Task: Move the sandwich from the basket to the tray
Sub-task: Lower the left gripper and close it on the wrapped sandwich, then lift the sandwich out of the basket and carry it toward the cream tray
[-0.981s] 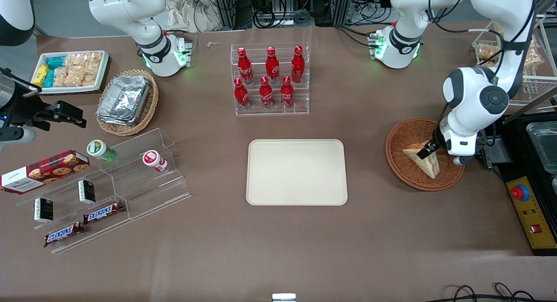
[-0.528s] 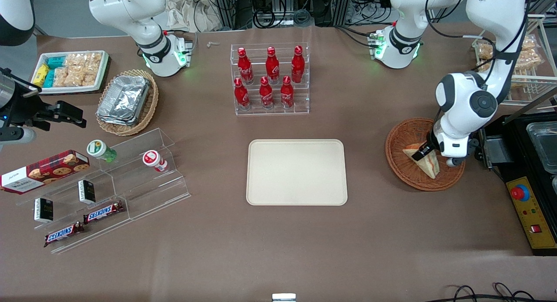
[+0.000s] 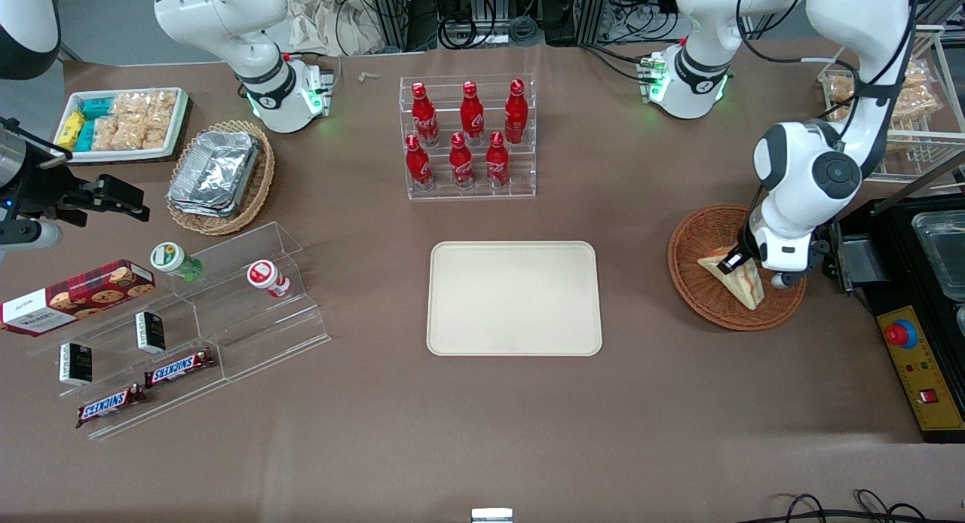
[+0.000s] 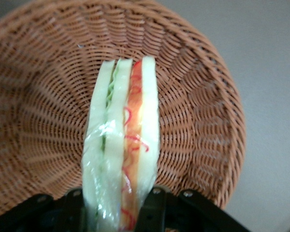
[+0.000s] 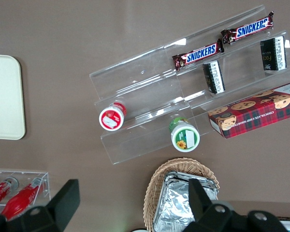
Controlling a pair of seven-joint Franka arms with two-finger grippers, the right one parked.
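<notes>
Wrist view shows the gripper [image 4: 117, 203] clamped on the sandwich [image 4: 122, 145], fingers pinching the wrapped wedge on both bread faces at one end. So I'd say we're at the grab step, sandwich not yet out of the basket [image 3: 697, 285]. Next it needs a clean lift over the rim, then a carry across to the tray [image 3: 515, 298], which sits well apart toward the table's middle.

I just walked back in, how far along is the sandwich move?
Early stage. The hand is in the basket, closed on the sandwich, which sits over the wicker. The tray has nothing on it. Lifting, carrying over and setting down remain.
</notes>
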